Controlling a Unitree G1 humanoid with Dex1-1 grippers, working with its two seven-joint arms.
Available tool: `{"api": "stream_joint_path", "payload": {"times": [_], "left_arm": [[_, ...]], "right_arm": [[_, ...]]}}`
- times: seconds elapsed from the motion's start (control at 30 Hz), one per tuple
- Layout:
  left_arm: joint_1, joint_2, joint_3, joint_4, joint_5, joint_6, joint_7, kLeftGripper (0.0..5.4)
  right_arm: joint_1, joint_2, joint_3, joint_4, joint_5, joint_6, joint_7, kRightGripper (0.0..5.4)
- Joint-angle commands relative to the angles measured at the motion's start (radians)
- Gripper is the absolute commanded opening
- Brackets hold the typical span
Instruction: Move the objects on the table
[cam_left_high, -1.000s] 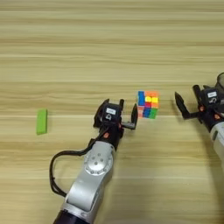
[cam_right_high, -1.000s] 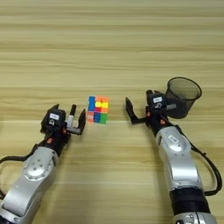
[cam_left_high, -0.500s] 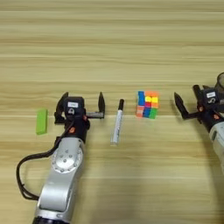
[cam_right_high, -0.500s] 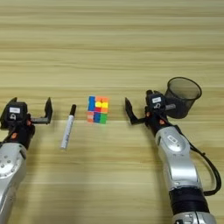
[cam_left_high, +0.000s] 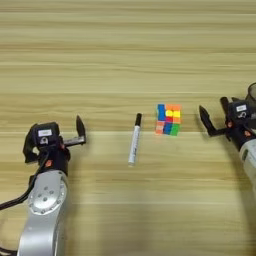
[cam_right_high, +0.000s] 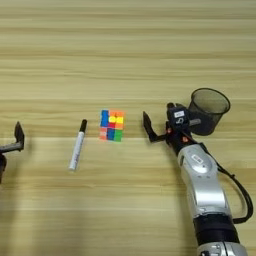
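Note:
A scrambled multicolour puzzle cube (cam_left_high: 168, 120) sits on the wood-grain table (cam_left_high: 125, 60) right of centre. Just left of it lies a white marker (cam_left_high: 134, 140) with its black cap pointing away from me. My left gripper (cam_left_high: 54, 140) is open at the left, well clear of the marker, and one black finger (cam_right_high: 19, 136) of it shows at the edge of the right eye view. On the other side of the cube, a short gap away, my right gripper (cam_right_high: 159, 122) is also open and holds nothing.
A black mesh cup (cam_right_high: 210, 107) stands upright just behind and right of the right gripper. The left arm's silver forearm (cam_left_high: 45, 210) runs down to the lower left edge.
The left gripper let the white marker down beside the cube, then drew away to the left. The marker now lies free. The right arm has stayed still.

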Motion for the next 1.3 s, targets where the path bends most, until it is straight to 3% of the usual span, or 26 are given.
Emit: {"api": "stream_joint_path", "payload": {"times": [0.03, 0.23, 0.77, 1.3], "left_arm": [[0.013, 0.007, 0.048, 0.013, 0.005, 0.027, 0.009, 5.35], [0.008, 0.010, 0.077, 0.068, 0.009, 0.022, 0.003, 5.35], [-0.041, 0.040, 0.087, 0.229, 0.008, 0.008, -0.053, 5.35], [-0.059, 0.035, 0.128, 0.317, -0.003, 0.023, -0.044, 5.35]], "right_arm": [[-0.011, -0.004, 0.003, -0.009, 0.000, 0.002, 0.005, 5.40], [-0.013, -0.003, 0.004, -0.009, -0.002, 0.003, 0.003, 5.40], [-0.014, 0.002, 0.008, -0.010, -0.005, 0.004, -0.002, 5.40], [-0.017, 0.003, 0.010, -0.009, -0.004, 0.006, -0.004, 5.40]]}}
